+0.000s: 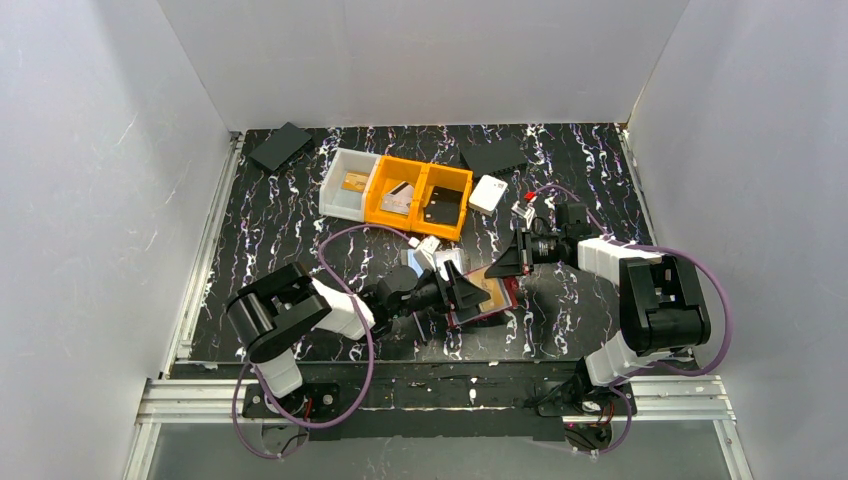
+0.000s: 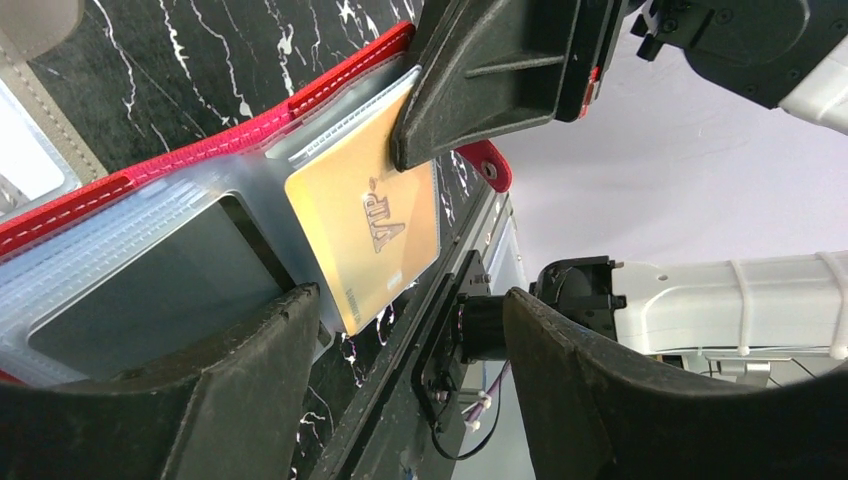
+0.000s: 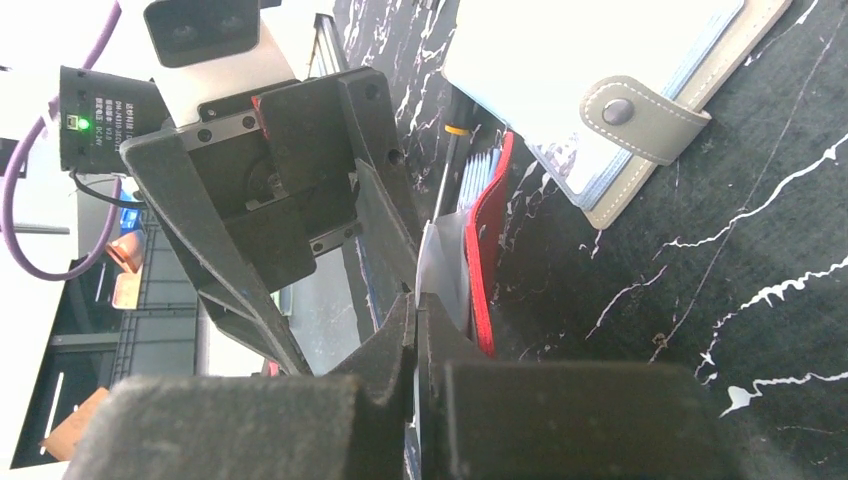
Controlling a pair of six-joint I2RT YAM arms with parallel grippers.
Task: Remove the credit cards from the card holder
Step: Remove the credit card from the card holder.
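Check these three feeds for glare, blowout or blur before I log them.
Top external: even light, all sharp, white walls bright but not clipped. Left wrist: gold card crisp with mild sheen; far background pale but not blown. Right wrist: frame's upper left overexposed, its fingers dark, grey snap holder in focus.

From my right hand (image 3: 415,300) camera I see its two fingers pressed together on the thin pale edge of a credit card (image 3: 432,255), seen end-on. Just beside it stands the red-edged card holder (image 3: 487,270), its clear sleeves fanned. Facing me, the left hand (image 3: 355,325) has its fingers spread wide at the holder. A grey snap-strap wallet (image 3: 600,80) lies on the black marbled bench (image 3: 720,300) beyond.
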